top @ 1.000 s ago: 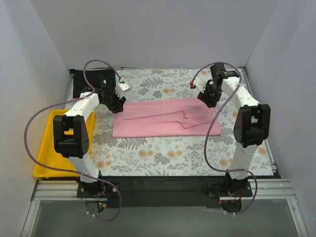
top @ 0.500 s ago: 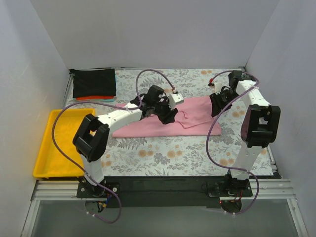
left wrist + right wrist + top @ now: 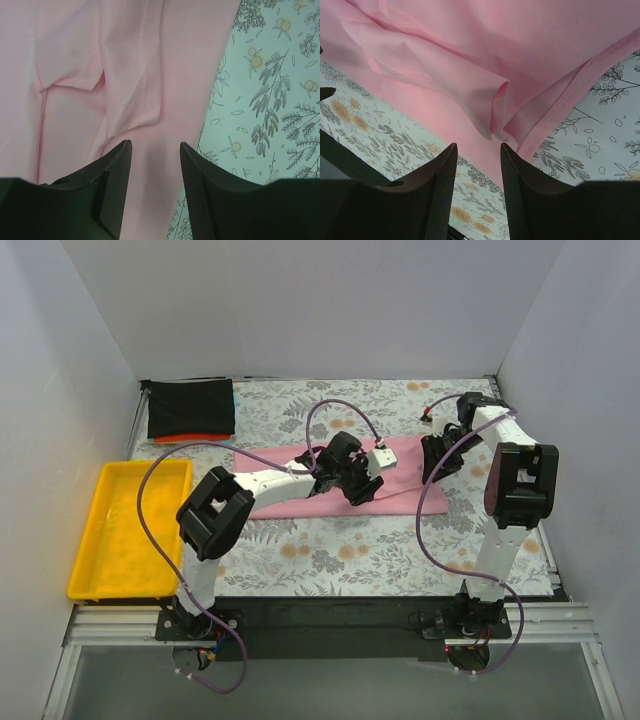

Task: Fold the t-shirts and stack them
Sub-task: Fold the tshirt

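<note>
Creases cross pink t-shirt (image 3: 75, 60) beneath left tool (image 3: 155, 145) and right tool (image 3: 478, 146), both parted, empty.

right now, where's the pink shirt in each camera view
Top external: pink shirt lies across the middle of the picture.
Left wrist: pink shirt fills the left and centre.
Right wrist: pink shirt fills the top, its hem running down the right.
Shared landmark: floral table cloth, at the right in left wrist, lower left in right wrist.

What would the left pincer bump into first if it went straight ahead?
Most likely the pink t-shirt. The left pincer is open and points right at the cloth, with nothing in between. I can't tell how near the cloth is.
</note>
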